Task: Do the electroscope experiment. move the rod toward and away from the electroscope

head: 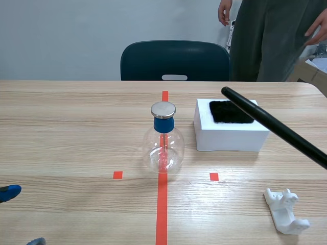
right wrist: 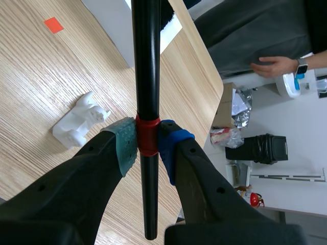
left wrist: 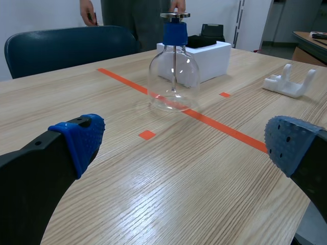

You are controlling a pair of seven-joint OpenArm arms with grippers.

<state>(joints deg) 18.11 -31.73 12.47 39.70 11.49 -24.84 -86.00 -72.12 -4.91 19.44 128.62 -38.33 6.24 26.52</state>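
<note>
Right fingers (right wrist: 124,148) clamp rod (head: 265,122); its tip hangs over white block (head: 230,138), apart from electroscope (head: 163,143) standing mid-surface (head: 76,132). Left fingers (left wrist: 82,140) spread, idle. Approach-and-retreat passes likely still to do.

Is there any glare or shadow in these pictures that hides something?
Scene view: the electroscope's metal cap gleams; the white box casts only a faint shadow. Left wrist view: the table carries a pale sheen. Right wrist view: the rod looks evenly dark. Nothing is hidden.
</note>
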